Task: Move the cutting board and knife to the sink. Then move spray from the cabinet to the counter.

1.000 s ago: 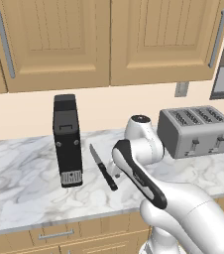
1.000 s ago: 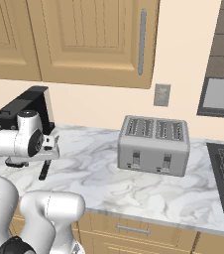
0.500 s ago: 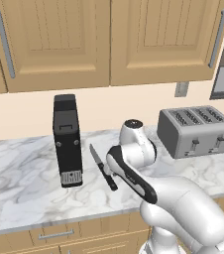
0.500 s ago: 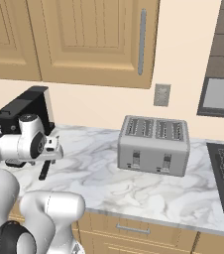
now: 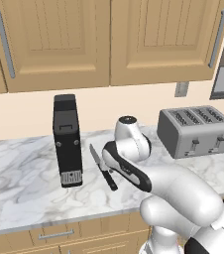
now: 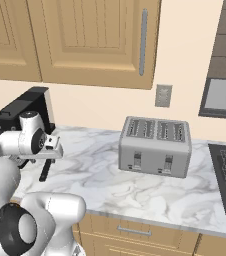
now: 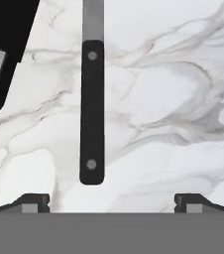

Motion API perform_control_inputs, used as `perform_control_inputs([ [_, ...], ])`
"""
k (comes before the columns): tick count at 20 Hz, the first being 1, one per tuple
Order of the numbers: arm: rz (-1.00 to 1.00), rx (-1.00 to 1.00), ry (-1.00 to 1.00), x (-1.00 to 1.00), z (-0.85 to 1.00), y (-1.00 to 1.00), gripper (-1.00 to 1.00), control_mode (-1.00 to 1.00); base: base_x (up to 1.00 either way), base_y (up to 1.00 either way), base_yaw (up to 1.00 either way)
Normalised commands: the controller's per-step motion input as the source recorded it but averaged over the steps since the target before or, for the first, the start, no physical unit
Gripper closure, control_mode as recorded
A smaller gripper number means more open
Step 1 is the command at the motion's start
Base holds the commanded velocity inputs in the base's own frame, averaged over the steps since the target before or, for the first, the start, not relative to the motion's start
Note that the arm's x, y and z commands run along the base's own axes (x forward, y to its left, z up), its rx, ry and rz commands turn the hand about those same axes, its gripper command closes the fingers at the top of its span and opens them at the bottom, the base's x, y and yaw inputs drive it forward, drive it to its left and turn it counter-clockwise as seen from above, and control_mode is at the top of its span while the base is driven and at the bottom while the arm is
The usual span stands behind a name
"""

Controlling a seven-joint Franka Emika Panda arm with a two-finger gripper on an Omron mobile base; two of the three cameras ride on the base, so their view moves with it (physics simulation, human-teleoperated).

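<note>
I am looking down through the hand camera at the knife [image 7: 92,111] lying flat on the counter [image 7: 173,99]. My gripper [image 7: 112,202] is hanging wide open above the knife's black handle, holding nothing, and its two tips are standing far apart on either side. The knife is resting just beside the black coffee machine [image 5: 67,140], with its grey blade pointing toward the wall. The toaster [image 5: 195,130] is sitting well apart from the knife. I think the tips are not touching the knife, but it is hard to tell.
</note>
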Motion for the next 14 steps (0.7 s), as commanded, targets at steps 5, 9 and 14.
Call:
perform_control_inputs([
  [5, 0.05, 0.00, 0.06, -0.01, -0.14, 0.10, -1.00, -1.00, 0.00, 0.00, 0.00],
  [9, 0.04, 0.00, 0.01, 0.00, -0.37, 0.22, -1.00, -1.00, 0.00, 0.00, 0.00],
  [14, 0.02, 0.00, 0.00, 0.00, -0.36, 0.20, -1.00, -1.00, 0.00, 0.00, 0.00],
])
